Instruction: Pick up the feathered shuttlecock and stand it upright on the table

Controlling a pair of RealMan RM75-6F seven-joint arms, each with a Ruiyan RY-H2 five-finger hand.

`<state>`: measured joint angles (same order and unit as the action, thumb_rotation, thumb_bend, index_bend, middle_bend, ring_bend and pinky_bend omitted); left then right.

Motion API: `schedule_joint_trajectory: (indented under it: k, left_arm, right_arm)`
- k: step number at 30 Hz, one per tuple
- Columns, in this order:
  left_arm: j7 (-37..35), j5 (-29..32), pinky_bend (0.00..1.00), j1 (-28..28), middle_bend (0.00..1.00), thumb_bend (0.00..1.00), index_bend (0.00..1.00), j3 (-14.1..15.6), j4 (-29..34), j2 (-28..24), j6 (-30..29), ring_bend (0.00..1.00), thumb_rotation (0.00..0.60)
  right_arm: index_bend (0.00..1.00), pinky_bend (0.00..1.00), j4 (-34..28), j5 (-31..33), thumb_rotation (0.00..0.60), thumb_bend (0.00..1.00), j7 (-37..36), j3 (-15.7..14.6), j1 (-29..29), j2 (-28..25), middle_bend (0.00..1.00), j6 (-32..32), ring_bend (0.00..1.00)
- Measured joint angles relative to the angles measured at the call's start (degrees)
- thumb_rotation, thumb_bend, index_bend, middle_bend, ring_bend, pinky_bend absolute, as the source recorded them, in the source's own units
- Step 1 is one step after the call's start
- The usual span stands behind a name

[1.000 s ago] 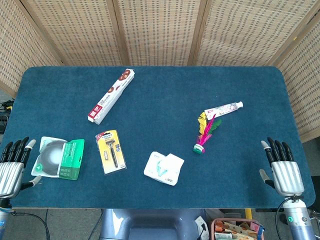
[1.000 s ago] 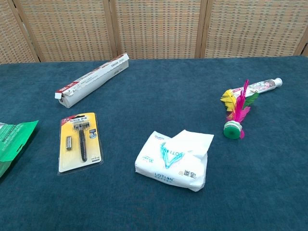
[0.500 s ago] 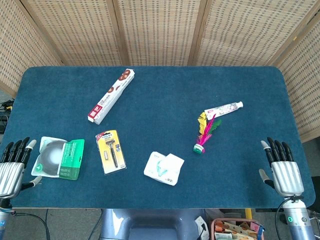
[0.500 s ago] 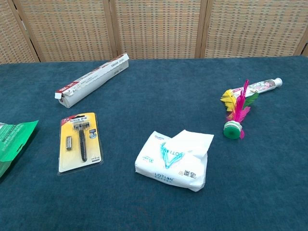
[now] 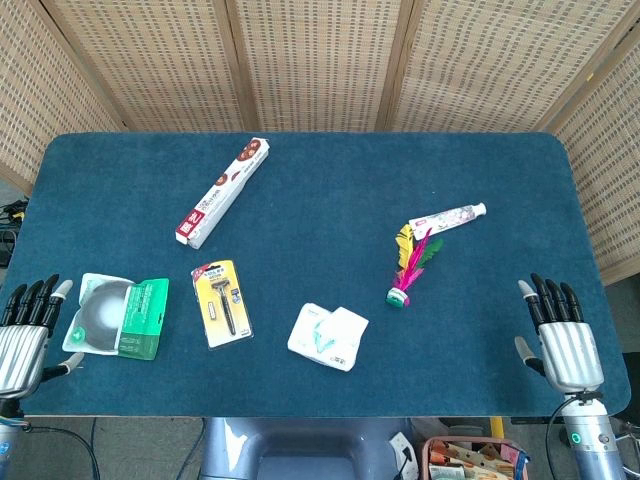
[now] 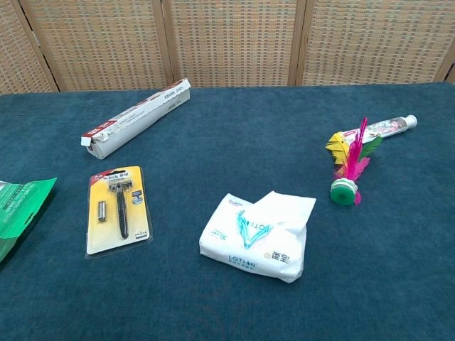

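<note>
The feathered shuttlecock (image 5: 410, 267) (image 6: 350, 168) lies on its side on the blue table, right of centre, with pink, yellow and green feathers and a green and white base toward the front. My right hand (image 5: 560, 335) hovers at the front right corner, fingers straight and apart, holding nothing, well to the right of the shuttlecock. At the front left edge my left hand (image 5: 24, 330) is likewise open and holds nothing. Neither hand shows in the chest view.
A tube (image 5: 450, 216) lies touching the feather tips. A tissue pack (image 5: 328, 336) sits front centre, a razor pack (image 5: 222, 302) left of it, a green and white packet (image 5: 118, 316) near my left hand, and a long box (image 5: 223, 191) at the back left.
My right hand has shifted very slightly toward the table. Nothing else has moved.
</note>
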<state>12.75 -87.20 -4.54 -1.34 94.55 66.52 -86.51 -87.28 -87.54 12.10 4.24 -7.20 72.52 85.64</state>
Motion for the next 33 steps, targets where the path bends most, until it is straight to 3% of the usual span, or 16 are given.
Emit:
schedule_joint_trajectory:
  k: [8, 20, 33]
  left_arm:
    - [0.2, 0.5, 0.0, 0.0, 0.0, 0.0, 0.0, -0.2, -0.2, 0.2, 0.1, 0.0, 0.6]
    - [0.0, 1.3, 0.0, -0.4, 0.0, 0.0, 0.0, -0.8, -1.2, 1.0, 0.5, 0.0, 0.6]
    - [-1.2, 3.2, 0.0, -0.8, 0.0, 0.0, 0.0, -1.7, -2.5, 1.2, 1.5, 0.0, 0.6]
  right_arm:
    - [0.11, 0.0, 0.8, 0.8, 0.6, 0.3, -0.9, 1.5, -0.3, 1.6, 0.0, 0.7, 0.0]
    - [0.28, 0.0, -0.2, 9.6, 0.6, 0.3, -1.7, 10.3, -7.6, 6.0, 0.0, -5.6, 0.0]
    - [0.3, 0.0, 2.4, 21.3, 0.6, 0.3, 6.1, 17.0, -18.8, 12.0, 0.0, -16.6, 0.0]
